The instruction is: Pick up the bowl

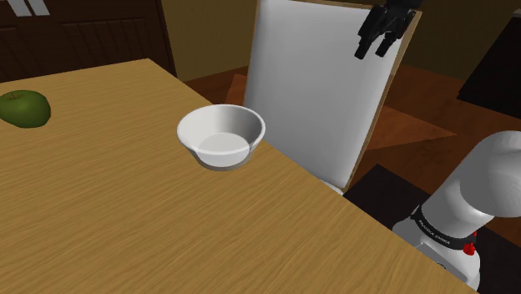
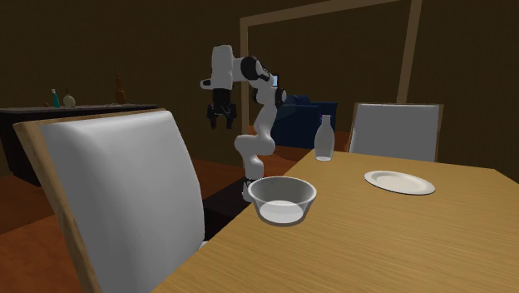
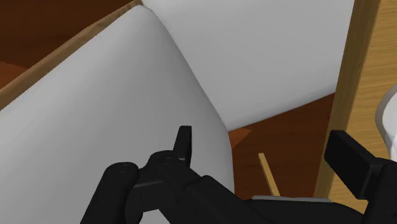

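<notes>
A white bowl (image 1: pixel 221 136) stands upright near the wooden table's edge (image 1: pixel 292 171), the edge that faces the chair. In the second exterior view the bowl (image 2: pixel 283 200) sits by the table's left edge. My black gripper (image 1: pixel 373 48) hangs high in the air above the chair's back, well off the table and away from the bowl. It is open with nothing between its fingers (image 3: pixel 184 143). The gripper (image 2: pixel 222 125) points downward. In the wrist view the gripper (image 3: pixel 267 153) looks past the chair, and a sliver of the bowl's rim (image 3: pixel 389 121) shows beyond the table's edge.
A white-backed, wood-framed chair (image 1: pixel 321 83) stands against the table. A green apple (image 1: pixel 21 107) lies at the shoulder view's left. A white plate (image 2: pixel 399 181), a bottle (image 2: pixel 324 139) and a second chair (image 2: pixel 395 129) are farther along the table.
</notes>
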{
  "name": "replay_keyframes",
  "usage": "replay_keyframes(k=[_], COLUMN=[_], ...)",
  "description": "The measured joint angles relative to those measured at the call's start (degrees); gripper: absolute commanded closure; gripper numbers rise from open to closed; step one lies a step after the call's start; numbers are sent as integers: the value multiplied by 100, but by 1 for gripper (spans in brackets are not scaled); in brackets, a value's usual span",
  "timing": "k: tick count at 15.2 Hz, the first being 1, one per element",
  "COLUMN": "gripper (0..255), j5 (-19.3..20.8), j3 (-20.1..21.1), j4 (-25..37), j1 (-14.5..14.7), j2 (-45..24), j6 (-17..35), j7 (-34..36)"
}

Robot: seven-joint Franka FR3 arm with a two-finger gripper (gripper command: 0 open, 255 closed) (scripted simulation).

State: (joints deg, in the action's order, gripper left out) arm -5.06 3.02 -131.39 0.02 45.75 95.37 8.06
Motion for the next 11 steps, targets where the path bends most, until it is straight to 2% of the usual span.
replay_keyframes(k=[6, 11], gripper=[0, 0], j5=[-350, -751], j3=[274, 608], j4=[-64, -67], j1=[154, 340], j2=[-394, -1032], j6=[414, 1034], j7=[286, 583])
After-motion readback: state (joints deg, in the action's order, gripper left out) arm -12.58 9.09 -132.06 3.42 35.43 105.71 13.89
